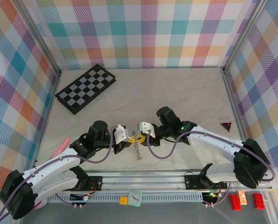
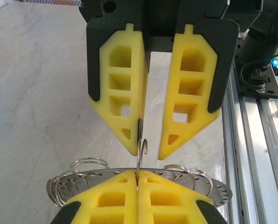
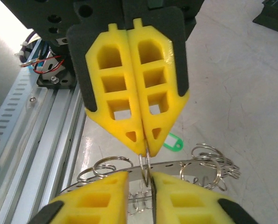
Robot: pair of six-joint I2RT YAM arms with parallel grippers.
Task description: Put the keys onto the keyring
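**Keyring pinched by one wire loop: light, springy, slick**

Keyring [image 1: 138, 150] hangs between the two arms, low over the counter [image 1: 176, 93]. It is a thin grey metal band edged with many small wire loops, all bare, polished and hard. Likely light but whippy, so it should swing and twist on a single hold.

Left pincer [image 2: 137, 175] is closed tight on one loop [image 2: 142, 148], edge-on. Right pincer [image 2: 149, 149] stands narrowly apart around that loop, gripping nothing I can make out.

One key [image 3: 171, 142], with a green plastic tag, lies on the counter beyond. Best hold, I judge, is the tag: flatter and less slick than the blade. The loop coils look stiff and will want prying.
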